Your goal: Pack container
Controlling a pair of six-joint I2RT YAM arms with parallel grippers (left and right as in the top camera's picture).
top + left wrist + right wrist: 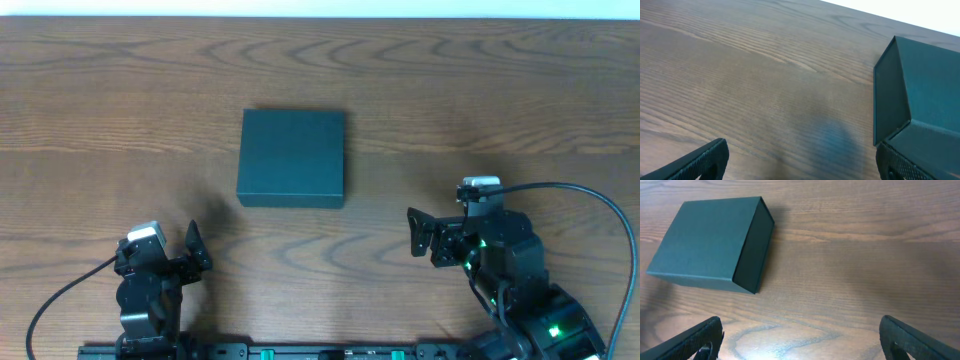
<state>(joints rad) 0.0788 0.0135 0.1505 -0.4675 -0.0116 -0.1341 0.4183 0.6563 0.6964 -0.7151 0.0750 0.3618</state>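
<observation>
One container (292, 158), lid down, sitting near middle of table (100, 90), slightly toward far edge. Two grippers hovering by near edge: left gripper (802, 162) jaws gaping wide, gripping nothing; right gripper (802, 337) likewise gaping wide, gripping nothing, both well apart from container

A wood-grain table (120, 90) meets a pale strip along its far edge.
</observation>
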